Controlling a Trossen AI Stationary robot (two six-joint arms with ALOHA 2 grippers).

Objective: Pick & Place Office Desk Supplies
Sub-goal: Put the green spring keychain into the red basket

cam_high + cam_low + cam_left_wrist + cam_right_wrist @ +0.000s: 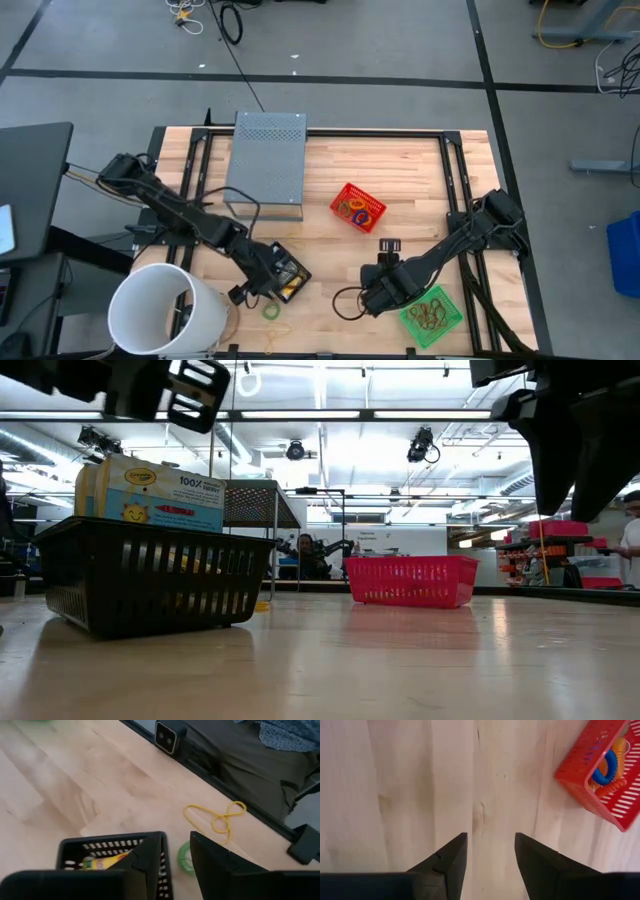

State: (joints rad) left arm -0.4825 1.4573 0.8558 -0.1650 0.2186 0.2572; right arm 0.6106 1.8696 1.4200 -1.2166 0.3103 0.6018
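Note:
A black basket (287, 275) near the table's front holds yellow-and-green crayon boxes (150, 490), which stand upright and rise above its rim. My left gripper (176, 851) hovers open above the basket's near corner (159, 840) with nothing between its fingers. A green ring (186, 857) and a yellow rubber band (215, 819) lie on the table just beyond it. My right gripper (490, 851) stands open over bare wood, between the red basket (358, 208) of coloured bands and the green basket (432, 315) of bands.
A large white bucket (165, 310) stands at the near left corner, close to my left arm. A grey perforated metal box (265, 165) sits at the far left. Bare wood lies between the black and red baskets. Black rails frame the table's edges.

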